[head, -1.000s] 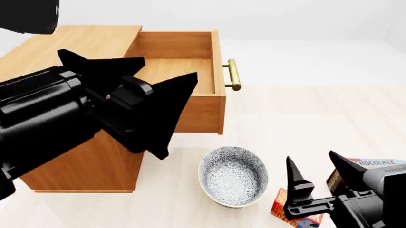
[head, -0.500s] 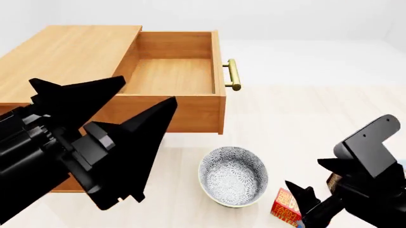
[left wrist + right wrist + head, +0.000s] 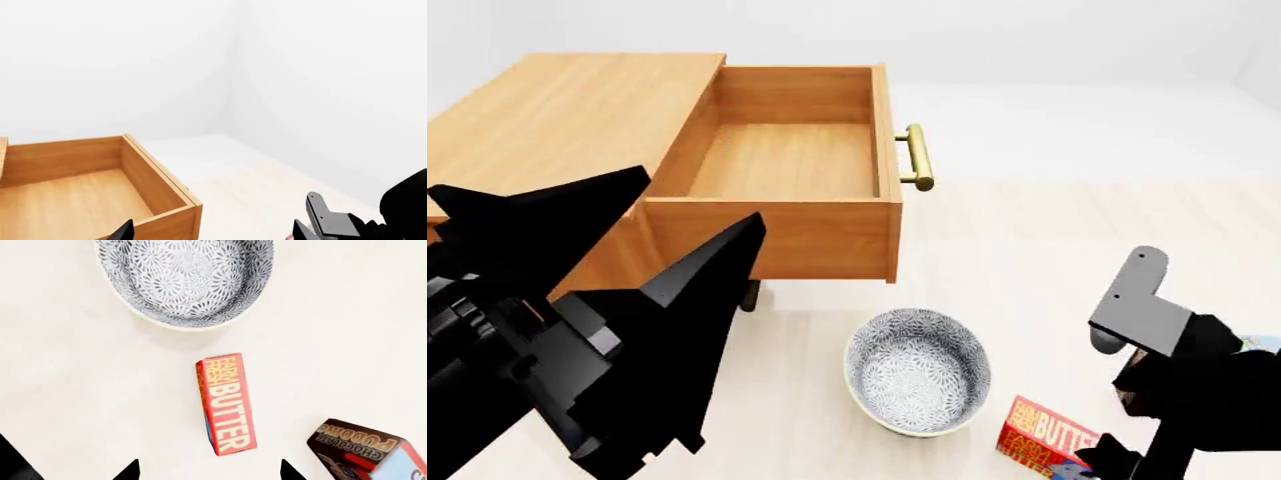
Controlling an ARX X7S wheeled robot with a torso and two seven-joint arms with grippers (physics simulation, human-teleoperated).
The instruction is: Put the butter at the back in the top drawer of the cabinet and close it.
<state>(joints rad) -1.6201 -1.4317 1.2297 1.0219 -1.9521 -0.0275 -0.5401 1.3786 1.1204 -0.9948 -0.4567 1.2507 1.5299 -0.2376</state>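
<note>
Right claw has swung over the butter, jaws spread wide and empty; butter lies flat just beside the bowl, untouched. Left claw has pulled back from the top drawer, open, holding nothing. Drawer open; grasp comes next.

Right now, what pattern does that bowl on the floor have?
The bowl has a dense grey-and-white floral or leaf print inside; the right wrist view shows it best.
</note>
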